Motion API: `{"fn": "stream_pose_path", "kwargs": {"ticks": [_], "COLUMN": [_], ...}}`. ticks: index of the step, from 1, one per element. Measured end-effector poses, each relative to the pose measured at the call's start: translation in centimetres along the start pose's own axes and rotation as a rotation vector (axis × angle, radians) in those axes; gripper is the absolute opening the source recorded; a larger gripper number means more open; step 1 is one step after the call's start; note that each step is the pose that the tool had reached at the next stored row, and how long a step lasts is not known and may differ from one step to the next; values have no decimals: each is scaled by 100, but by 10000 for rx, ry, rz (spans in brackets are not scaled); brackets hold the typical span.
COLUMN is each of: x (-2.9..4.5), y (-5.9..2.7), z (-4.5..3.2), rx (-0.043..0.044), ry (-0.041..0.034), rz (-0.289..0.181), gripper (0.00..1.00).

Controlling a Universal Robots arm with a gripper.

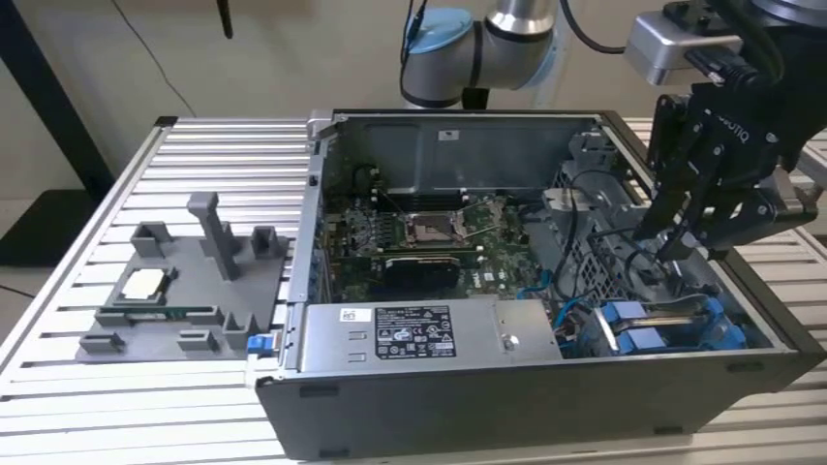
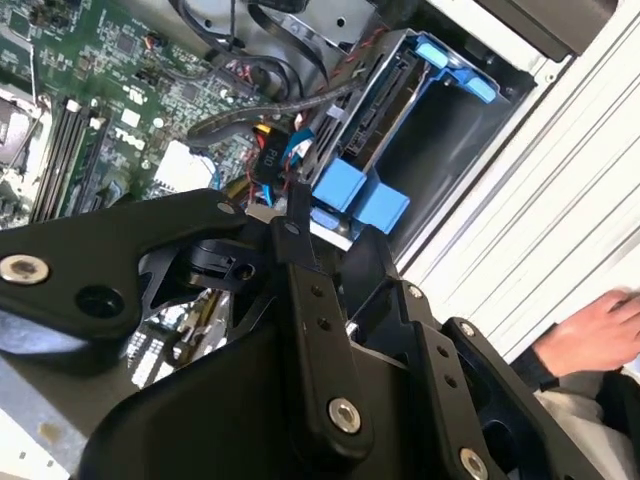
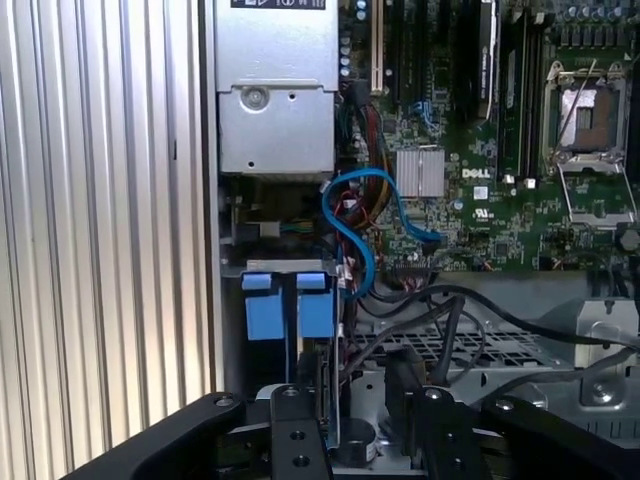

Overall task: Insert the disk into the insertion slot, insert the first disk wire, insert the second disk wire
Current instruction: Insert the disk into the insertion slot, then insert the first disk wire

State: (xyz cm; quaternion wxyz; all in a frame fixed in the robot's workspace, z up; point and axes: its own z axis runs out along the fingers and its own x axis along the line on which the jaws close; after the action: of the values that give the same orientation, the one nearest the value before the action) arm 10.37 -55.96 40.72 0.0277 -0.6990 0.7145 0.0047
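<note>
The insertion slot [image 1: 723, 334], a grey metal cage with bright blue side pieces [image 2: 455, 65], sits in the near corner of the open computer case, at the exterior view's right. The disk [image 2: 372, 112] lies inside it, its dark connector edge facing the cables. Two blue tabs [image 3: 285, 310] mark its end. My black gripper [image 1: 665, 250] hangs just above the cage among loose wires, its tips [image 2: 297, 200] partly open beside a black wire plug [image 2: 268, 158]. Whether a wire is pinched there is hidden.
The grey power-supply box [image 1: 413, 334] lies along the case's front wall, the motherboard [image 1: 427, 232] behind it. A blue cable [image 3: 360, 230] loops near the tabs. A grey fixture tray [image 1: 181, 291] sits on the slatted table at the exterior view's left. A person's hand [image 2: 590, 330] rests outside the case.
</note>
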Motion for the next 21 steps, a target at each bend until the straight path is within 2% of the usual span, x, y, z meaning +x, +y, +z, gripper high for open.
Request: {"fn": "stream_pose_path", "kwargs": {"ticks": [2,6,8,10,13,21], "x": [-2,-6,-13,-24,-29,-42], "y": [1,1,2,3,3,3], "z": [17,44,61,72,77,87], "rx": [-3,-11,-14,-15,-16,-16], "ry": [-126,-521,-660,-710,-736,-747], "rz": [4,17,22,24,24,23], "gripper": [40,40,40,40,40,40]}}
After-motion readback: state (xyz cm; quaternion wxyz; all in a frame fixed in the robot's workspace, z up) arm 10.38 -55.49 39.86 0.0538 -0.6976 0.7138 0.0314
